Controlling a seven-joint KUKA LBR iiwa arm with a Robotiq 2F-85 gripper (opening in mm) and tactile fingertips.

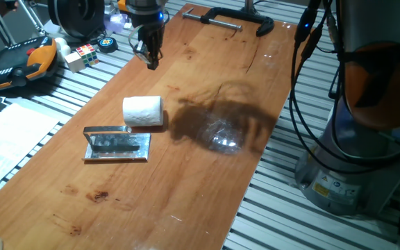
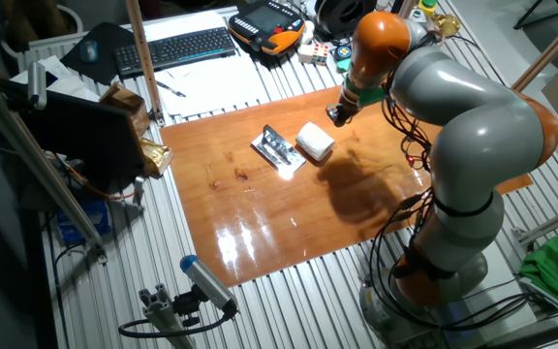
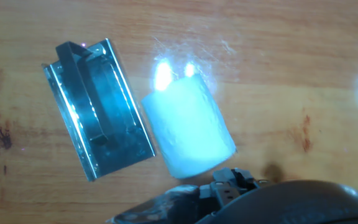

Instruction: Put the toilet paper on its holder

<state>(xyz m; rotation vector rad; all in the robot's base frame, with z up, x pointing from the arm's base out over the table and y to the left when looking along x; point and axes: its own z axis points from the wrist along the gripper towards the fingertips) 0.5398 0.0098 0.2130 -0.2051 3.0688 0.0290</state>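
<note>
Toilet paper (image 1: pixel 143 111) lies apart below claw (image 1: pixel 150 61).

The white roll (image 1: pixel 143 111) is lying on its side on the wood, below and in front of the pincer (image 1: pixel 149 57), apart from it. The shiny holder (image 1: pixel 117 144) is lying flat just beside the roll, farther from the pincer.

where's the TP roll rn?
In one fixed view, the toilet paper lies on its side mid-table, beside the holder, not on its bar.
</note>
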